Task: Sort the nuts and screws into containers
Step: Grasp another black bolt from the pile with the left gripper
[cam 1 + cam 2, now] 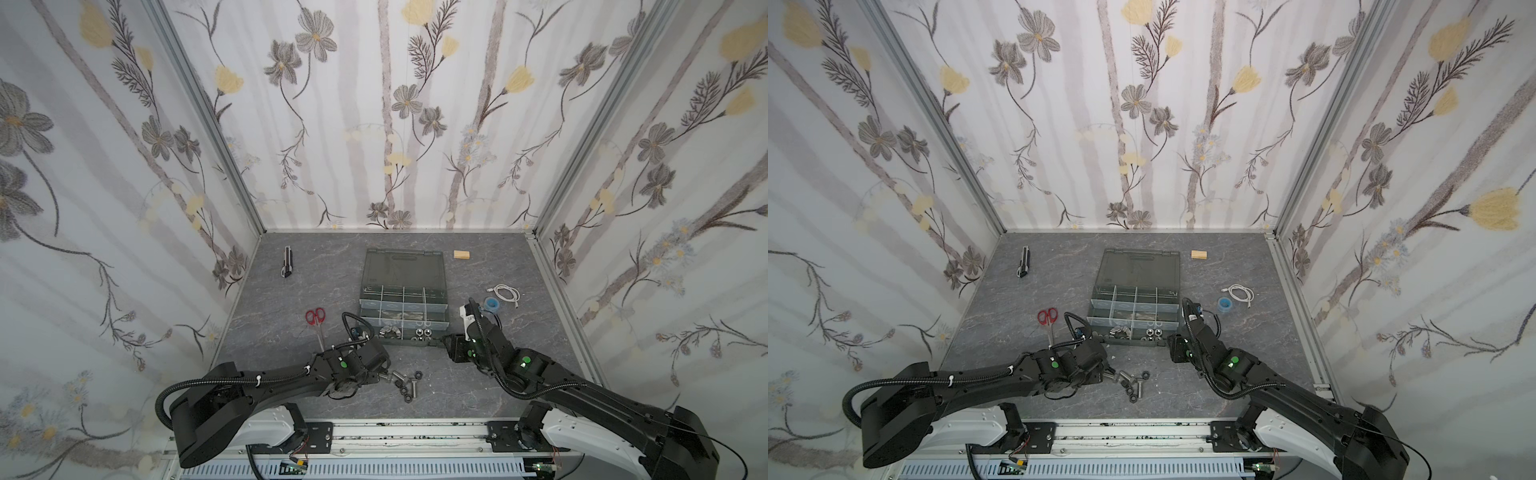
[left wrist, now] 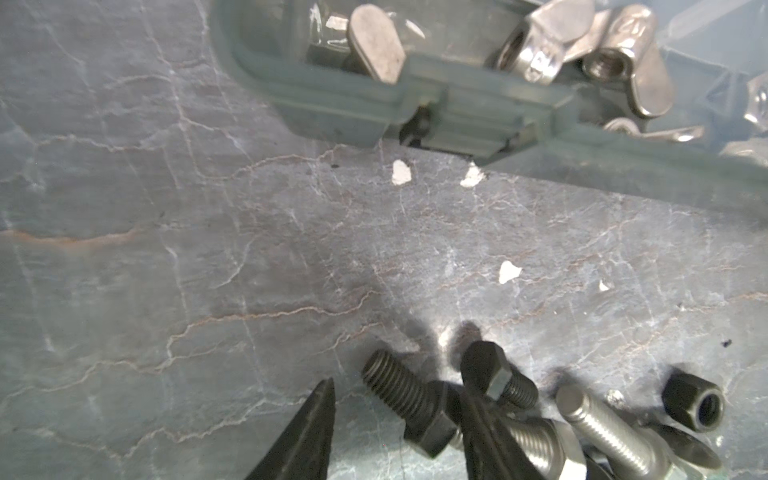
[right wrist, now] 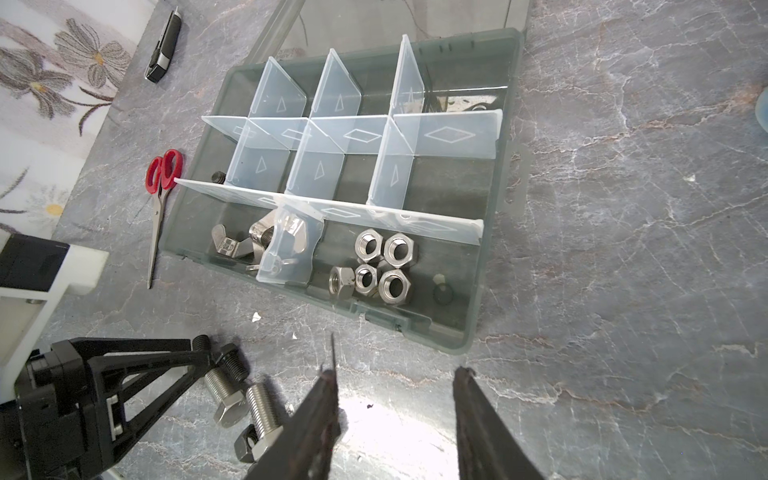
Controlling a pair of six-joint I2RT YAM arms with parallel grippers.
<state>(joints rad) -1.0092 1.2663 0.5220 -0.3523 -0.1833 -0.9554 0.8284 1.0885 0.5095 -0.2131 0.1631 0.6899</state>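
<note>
Several loose screws and black nuts lie in front of the dark grey case of containers. My left gripper is open and low over this pile. Its jaws straddle a black screw, with a gap left on one side. Silver screws and a black nut lie just beside it. Wing nuts and silver hex nuts sit in the case's front compartments. My right gripper hovers open and empty near the case's front right corner.
Red scissors lie left of the case and a utility knife lies at the back left. A wooden block, a blue tape roll and a white cable lie to the right. The lid lies open behind the case.
</note>
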